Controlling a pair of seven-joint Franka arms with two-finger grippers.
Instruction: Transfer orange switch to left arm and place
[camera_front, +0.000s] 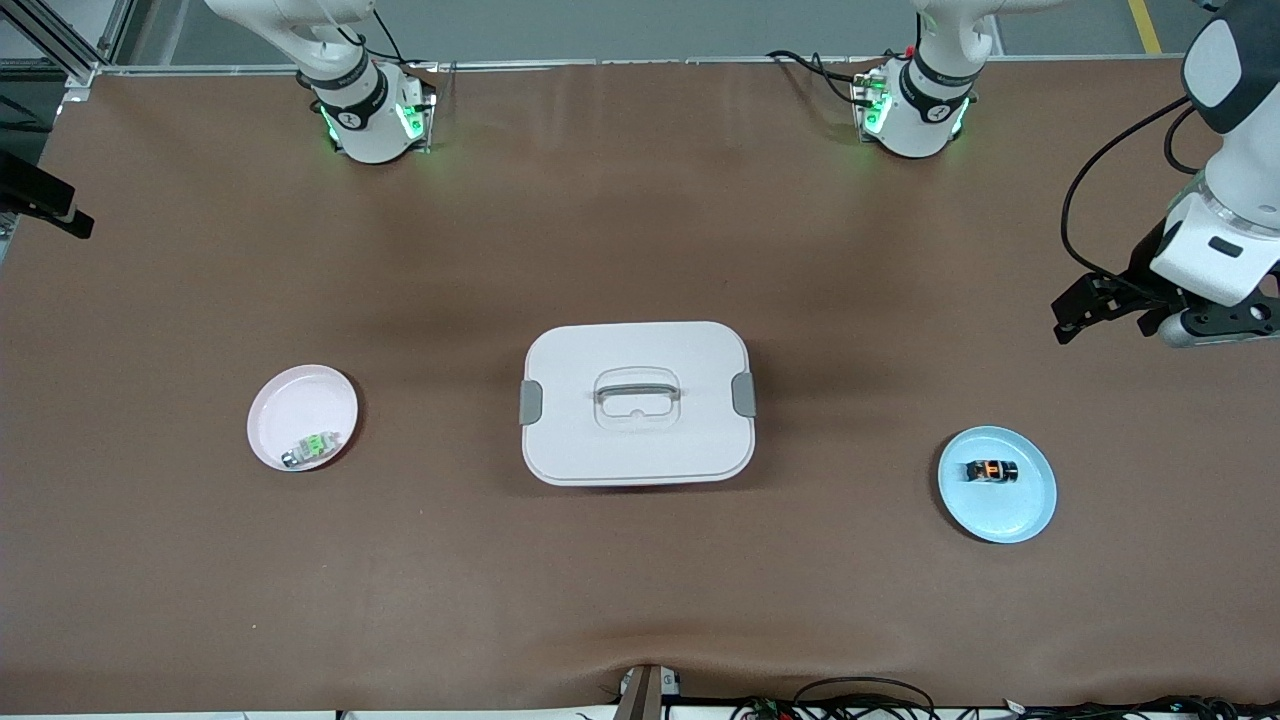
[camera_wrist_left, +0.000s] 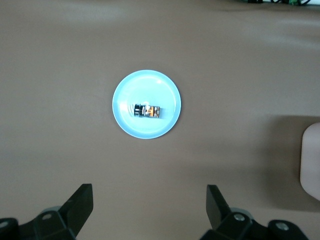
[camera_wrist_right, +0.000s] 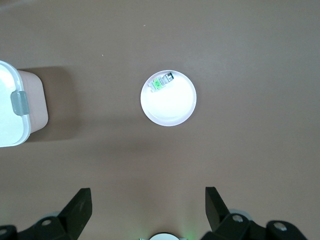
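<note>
Currently we find the orange switch lying on its side in the blue plate, toward the left arm's end of the table. Small, round-bodied, black with orange markings: we judge it could roll or squirt out of a pinch taken off-centre. The left gripper hangs high over the plate, fingers spread apart, empty. The box stands mid-table between the plates; a low carry across could clip its handle. The right gripper, likewise spread apart, hangs over the pink plate holding the green switch.
</note>
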